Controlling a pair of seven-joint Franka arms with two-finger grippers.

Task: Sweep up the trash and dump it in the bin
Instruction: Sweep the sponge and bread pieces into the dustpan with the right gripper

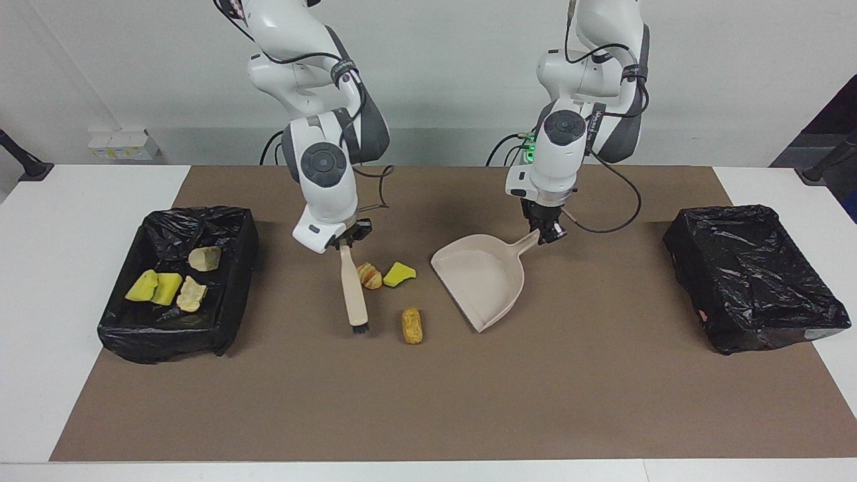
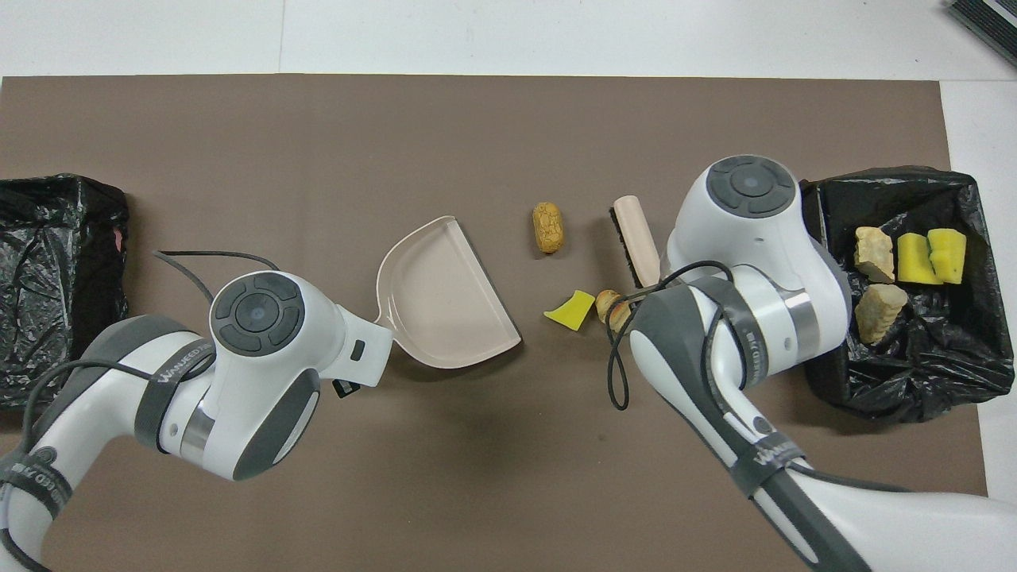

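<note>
My right gripper (image 1: 346, 237) is shut on the handle of the beige brush (image 1: 352, 284), whose black bristles point away from the robots. My left gripper (image 1: 548, 231) is shut on the handle of the beige dustpan (image 1: 481, 280), whose open edge faces the trash. Three scraps lie on the mat between brush and dustpan: a tan pastry lump (image 1: 369, 275), a yellow-green sponge chunk (image 1: 399, 274) and a tan roll (image 1: 412, 325). In the overhead view the roll (image 2: 548, 228), sponge (image 2: 572, 310) and dustpan (image 2: 445, 298) show; both grippers are hidden under the arms.
A black-lined bin (image 1: 161, 338) at the right arm's end holds several scraps, sponge chunks (image 1: 155, 288) and bread lumps (image 1: 204, 258). A second bin (image 1: 756, 278) covered in black plastic stands at the left arm's end. A brown mat (image 1: 428, 402) covers the table.
</note>
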